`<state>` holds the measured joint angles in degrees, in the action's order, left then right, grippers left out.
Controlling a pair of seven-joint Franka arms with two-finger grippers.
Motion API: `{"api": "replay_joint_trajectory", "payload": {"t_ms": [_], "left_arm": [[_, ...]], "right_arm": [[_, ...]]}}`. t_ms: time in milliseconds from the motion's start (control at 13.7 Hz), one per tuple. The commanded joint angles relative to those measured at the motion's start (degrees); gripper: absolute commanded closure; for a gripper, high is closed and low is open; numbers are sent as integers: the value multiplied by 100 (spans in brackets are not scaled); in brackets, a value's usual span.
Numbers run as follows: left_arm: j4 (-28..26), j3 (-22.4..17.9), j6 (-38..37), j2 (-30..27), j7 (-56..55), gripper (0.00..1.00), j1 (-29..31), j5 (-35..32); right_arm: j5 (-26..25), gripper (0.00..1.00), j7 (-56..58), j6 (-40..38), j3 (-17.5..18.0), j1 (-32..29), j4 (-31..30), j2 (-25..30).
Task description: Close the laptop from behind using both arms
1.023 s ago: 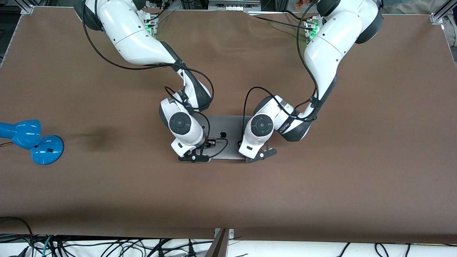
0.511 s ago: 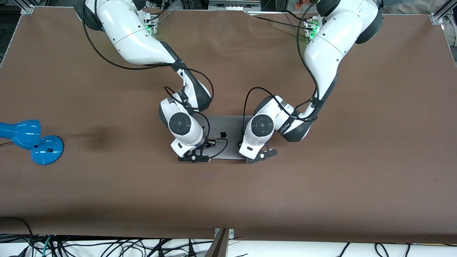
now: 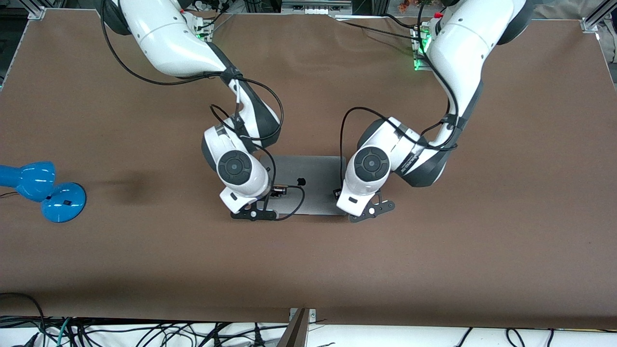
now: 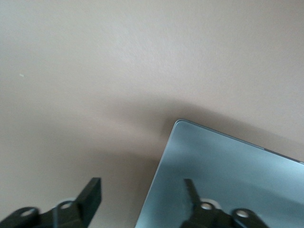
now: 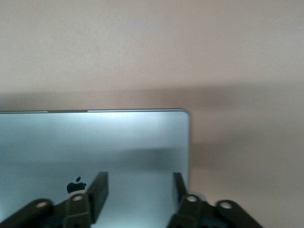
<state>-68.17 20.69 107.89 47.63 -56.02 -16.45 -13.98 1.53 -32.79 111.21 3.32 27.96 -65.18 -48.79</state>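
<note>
**Both jaws open, laptop shut**

You've got the laptop (image 3: 308, 185) lying flat mid-table (lid down). Left gripper (image 4: 142, 197) straddles its corner, fingers spread, holding nothing — right gripper (image 5: 140, 190) likewise over the lid. A second ago both sat nearer the logo (image 5: 76, 185); they've drawn apart.

This is a robotics lab, set up as a test bench. Two white arms (image 3: 183, 48) (image 3: 458, 62) are bolted at one long edge of a table (image 3: 482, 250) covered in plain brown sheeting, with black cables looped along their joints. Aluminium framing (image 3: 595, 17) stands at the table's corners. Small boards with green lights (image 3: 418, 53) sit by the arm bases. A tangle of loose cables (image 3: 144, 332) lies on the floor below the table's near edge. On the sheeting are only a closed laptop (image 3: 308, 185) under the wrists and a blue lamp (image 3: 43, 190) toward the right arm's end.
</note>
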Motion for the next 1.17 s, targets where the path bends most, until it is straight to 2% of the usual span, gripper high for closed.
{"api": "replay_joint_trajectory", "payload": {"t_ms": [0,146,511,877,1096], "left_arm": [[-555,40,-22,-569,459,0,264,166],[-924,31,-22,-1034,776,0,466,386],[-1978,-56,-57,-2229,1427,0,775,721],[-2998,-539,-48,-3363,1901,0,783,994],[-3665,-1153,-48,-4180,2691,0,713,1414]], "right_arm": [[-12,2,53,-589,-7,-194,372,125],[-12,2,53,-986,2,-334,593,229],[-56,1,141,-1698,186,-1020,585,1221],[-82,1,1089,-2270,177,-1608,541,1811],[-162,1,1493,-2525,177,-1986,532,2014]]}}
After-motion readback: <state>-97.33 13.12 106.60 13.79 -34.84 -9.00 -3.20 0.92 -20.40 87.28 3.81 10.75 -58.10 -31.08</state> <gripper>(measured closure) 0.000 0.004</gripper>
